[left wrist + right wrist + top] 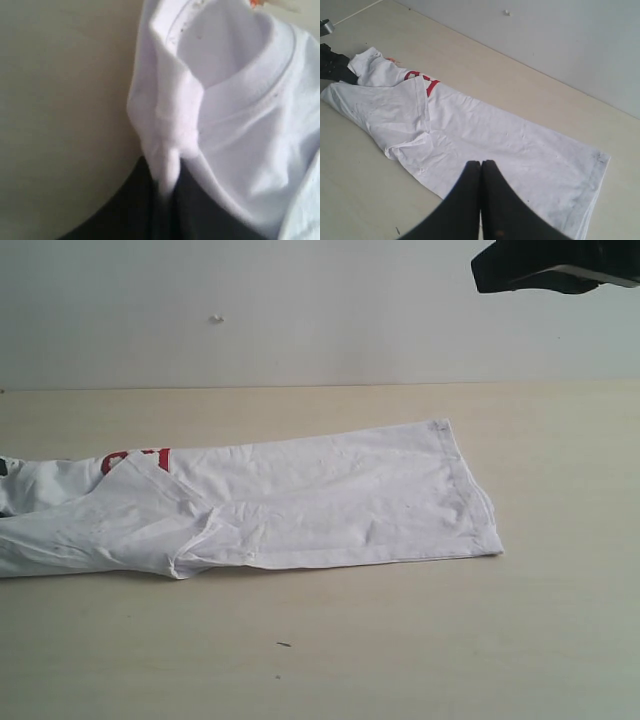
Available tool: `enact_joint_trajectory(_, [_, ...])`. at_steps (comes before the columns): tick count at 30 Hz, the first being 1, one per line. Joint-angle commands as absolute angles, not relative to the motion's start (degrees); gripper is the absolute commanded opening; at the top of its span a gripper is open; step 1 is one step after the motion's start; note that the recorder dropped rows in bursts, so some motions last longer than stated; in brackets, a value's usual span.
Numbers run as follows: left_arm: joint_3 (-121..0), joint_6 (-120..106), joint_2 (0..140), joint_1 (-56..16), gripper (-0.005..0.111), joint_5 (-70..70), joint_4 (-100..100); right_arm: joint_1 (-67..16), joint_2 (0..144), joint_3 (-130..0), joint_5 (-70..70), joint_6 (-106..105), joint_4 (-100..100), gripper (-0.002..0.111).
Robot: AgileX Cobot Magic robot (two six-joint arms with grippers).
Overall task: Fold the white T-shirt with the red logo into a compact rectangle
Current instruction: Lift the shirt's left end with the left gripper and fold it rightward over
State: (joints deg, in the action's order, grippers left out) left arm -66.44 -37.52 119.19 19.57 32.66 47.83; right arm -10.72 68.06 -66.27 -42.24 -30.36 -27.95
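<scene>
T-shirt (330, 500) lengthwise across table (420, 640), hem (470, 490) at right

T-shirt (330, 500): soft white cloth, matt, creased, w/ ribbed collar (250, 85); table (420, 640): pale, smooth, matt, wood-look; right gripper (481, 167): black, matt.

No legible txt; red logo (135, 459) on white T-shirt (330, 502) partly hidden, unreadable.

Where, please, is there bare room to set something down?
In the exterior view, the table is bare in front of the white T-shirt, between it and the wall, and right of its hem. The left end is crowded: the left gripper pinches the collar.
</scene>
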Motion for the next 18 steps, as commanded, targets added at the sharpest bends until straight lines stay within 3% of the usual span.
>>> enact_joint_trajectory(1, [-66.4,-37.6,115.6,19.4,0.0,34.9,47.7,-10.7,67.7,-66.0,-41.8,-30.2,-28.2,0.0])
enact_joint_trajectory(9, [-71.0,-37.6,107.3,17.9,0.0,43.1,50.8,-10.7,67.9,-66.0,-41.9,-29.7,-28.2,0.0])
enact_joint_trajectory(18, [-78.2,-34.9,100.7,8.4,0.0,48.0,59.9,-10.7,69.4,-66.0,-42.3,-26.0,-26.9,0.003])
